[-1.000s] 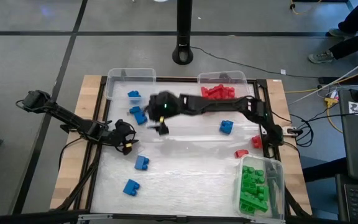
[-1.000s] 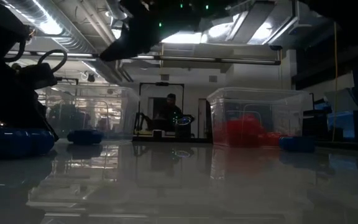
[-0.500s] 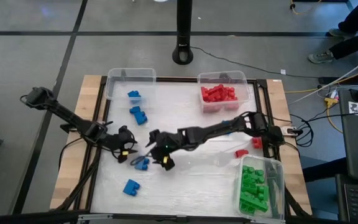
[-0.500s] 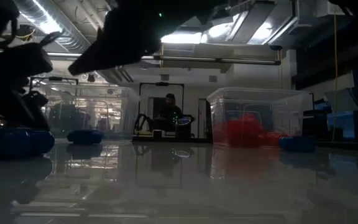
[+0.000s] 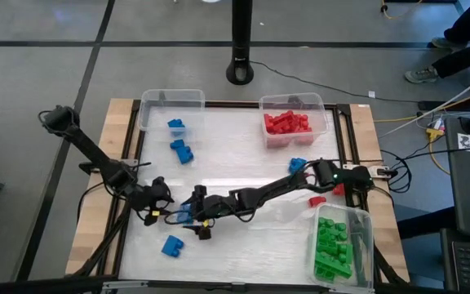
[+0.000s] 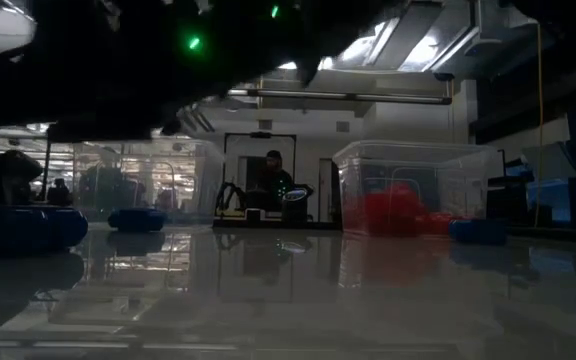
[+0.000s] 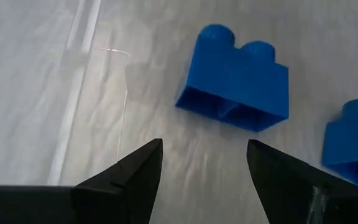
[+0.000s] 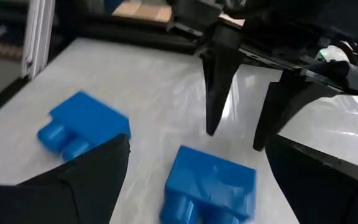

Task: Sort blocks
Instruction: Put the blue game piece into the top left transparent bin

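Observation:
A blue block lies flat on the table at the near left. My right gripper reaches across the table to it and stands open, one finger on each side of the block, not touching it. My left gripper hovers open just left of that block, its fingers pointing down. Two blue blocks show ahead of my left gripper, one near and one at the side. A further blue block lies nearer the front edge.
A clear bin at the far left holds a blue block. Beside it lies another. The far-right bin holds red blocks, and the near-right bin holds green ones. Loose blue and red blocks lie under the right arm.
My right gripper has swept from beside the far-left bin toward the near left and down, and now straddles the blue block. My left gripper has swung a little toward the near edge. The block has stayed in place.

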Controlling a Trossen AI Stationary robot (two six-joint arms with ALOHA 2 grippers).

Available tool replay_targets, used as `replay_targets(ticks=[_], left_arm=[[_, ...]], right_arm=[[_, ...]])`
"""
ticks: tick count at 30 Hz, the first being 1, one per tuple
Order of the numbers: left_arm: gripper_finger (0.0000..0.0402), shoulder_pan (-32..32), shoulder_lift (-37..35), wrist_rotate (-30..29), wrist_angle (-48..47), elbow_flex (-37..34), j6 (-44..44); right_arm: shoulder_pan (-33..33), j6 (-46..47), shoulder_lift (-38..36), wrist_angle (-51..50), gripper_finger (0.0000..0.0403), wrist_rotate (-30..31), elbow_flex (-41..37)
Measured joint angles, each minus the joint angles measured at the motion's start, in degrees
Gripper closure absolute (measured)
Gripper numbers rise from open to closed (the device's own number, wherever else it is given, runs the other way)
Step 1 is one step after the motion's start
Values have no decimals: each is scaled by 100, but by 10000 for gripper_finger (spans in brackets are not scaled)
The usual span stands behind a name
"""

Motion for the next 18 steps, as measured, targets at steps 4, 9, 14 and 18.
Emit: replay_targets(ticks=[4,9,14,18], left_arm=[[178,-133,246,-65,250,-1,-45],[178,-243,636,-241,749,-1,45],[178,-243,1047,-315,1152,-1,50],[178,-243,1345,-317,1595,-2,187]], right_arm=[[9,532,396,927,29,377,0],[15,813,695,1331,29,558,2],[84,795,752,1317,29,979,4],[122,767,813,1238,29,1064,9]])
